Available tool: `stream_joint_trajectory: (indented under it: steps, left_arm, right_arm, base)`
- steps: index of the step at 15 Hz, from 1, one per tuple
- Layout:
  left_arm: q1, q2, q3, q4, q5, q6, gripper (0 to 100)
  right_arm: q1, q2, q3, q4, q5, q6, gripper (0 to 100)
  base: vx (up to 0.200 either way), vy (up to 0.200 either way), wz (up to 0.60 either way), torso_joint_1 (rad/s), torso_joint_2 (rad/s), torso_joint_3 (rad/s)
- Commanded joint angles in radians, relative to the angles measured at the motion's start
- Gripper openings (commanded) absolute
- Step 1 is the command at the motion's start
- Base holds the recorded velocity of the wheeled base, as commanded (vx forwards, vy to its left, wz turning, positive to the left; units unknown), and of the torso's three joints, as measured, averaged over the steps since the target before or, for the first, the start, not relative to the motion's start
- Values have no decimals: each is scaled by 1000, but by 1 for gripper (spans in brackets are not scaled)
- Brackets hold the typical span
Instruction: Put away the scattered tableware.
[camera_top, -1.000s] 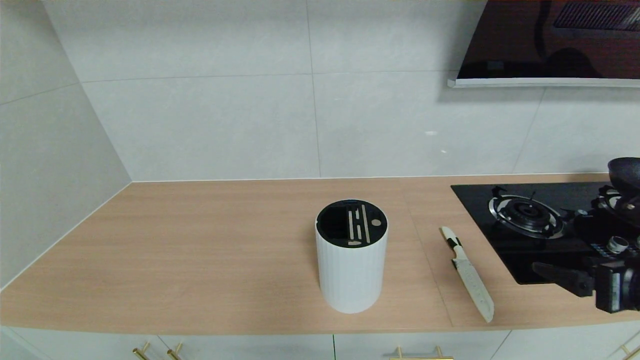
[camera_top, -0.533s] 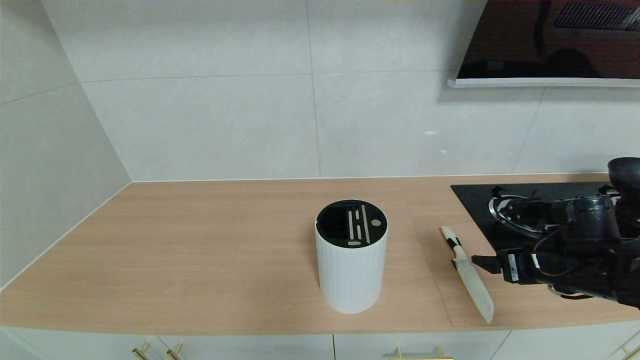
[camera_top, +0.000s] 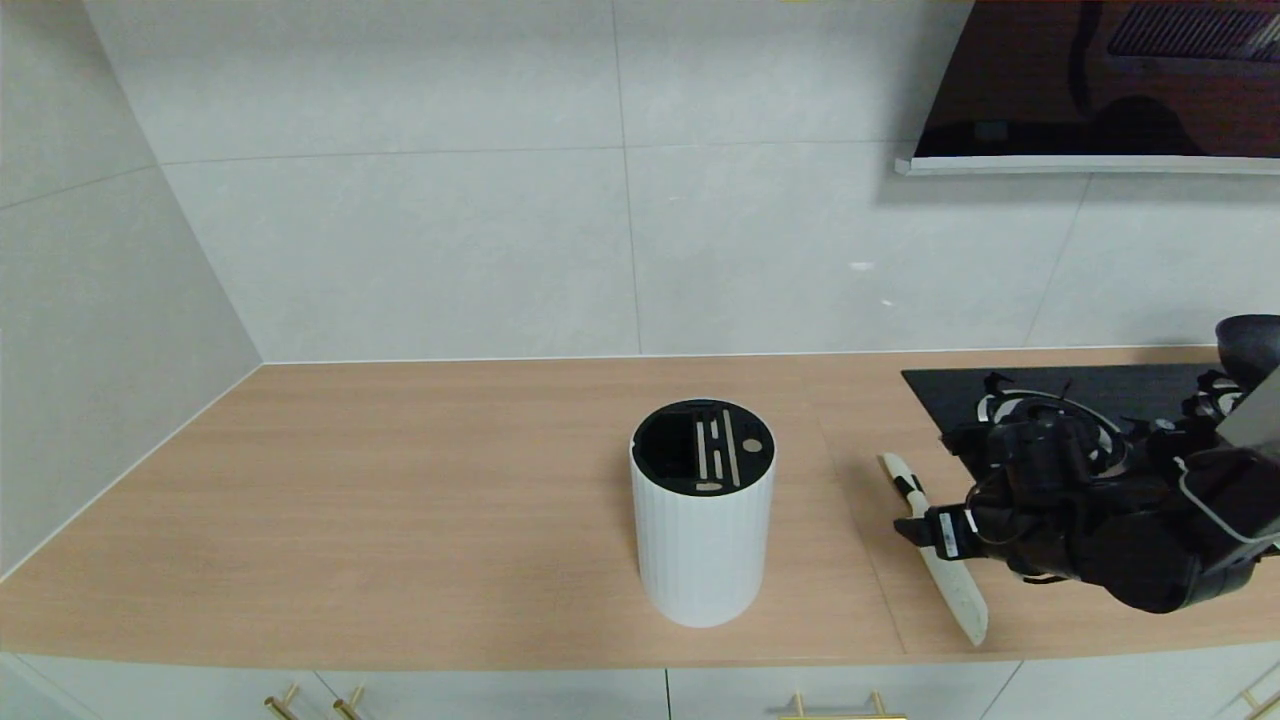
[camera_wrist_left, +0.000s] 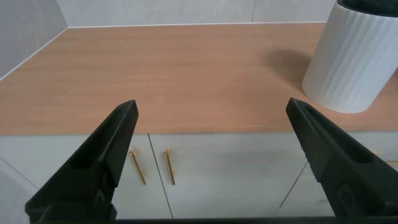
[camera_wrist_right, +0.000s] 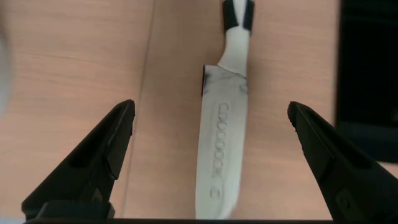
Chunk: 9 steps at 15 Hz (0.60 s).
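A white ribbed knife holder (camera_top: 703, 540) with a black slotted top stands mid-counter, also seen as the holder (camera_wrist_left: 351, 59) from the left wrist. To its right, a white knife (camera_top: 962, 605) lies flat on the wood near the front edge, handle pointing toward the wall. My right gripper (camera_top: 932, 528) hovers open just above the knife's middle. In the right wrist view the knife (camera_wrist_right: 222, 143) lies lengthwise between the spread fingers of the right gripper (camera_wrist_right: 209, 109), untouched. My left gripper (camera_wrist_left: 211, 106) hangs wide open in front of the counter, left of the holder, holding nothing.
A black gas hob (camera_top: 960, 385) with burners sits at the counter's right, a dark pot (camera_top: 1250, 345) at its far edge. A range hood (camera_top: 1100, 90) hangs above. Tiled walls close off the back and left. Cabinet doors with gold handles (camera_wrist_left: 137, 165) lie under the counter.
My right arm has swung left from the frame's right edge to above the knife. The knife and the holder have stayed put.
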Motion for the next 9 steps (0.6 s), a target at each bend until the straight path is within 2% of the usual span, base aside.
stream_joint_trajectory:
  steps: [1,4,9]
  left_arm:
    - [0,0,0,0,0,0,100]
    - [0,0,0,0,0,0,100]
    - [0,0,0,0,0,0,100]
  right_arm:
    - [-4,100,-23,-13,0,-15,100]
    - [-18,143,-43,-63,0,-21,100]
    - [-38,181,-77,-67,0,-21,100]
  base:
    - [0,0,0,0,0,0]
    - [0,0,0,0,0,0]
    - [0,0,0,0,0,0]
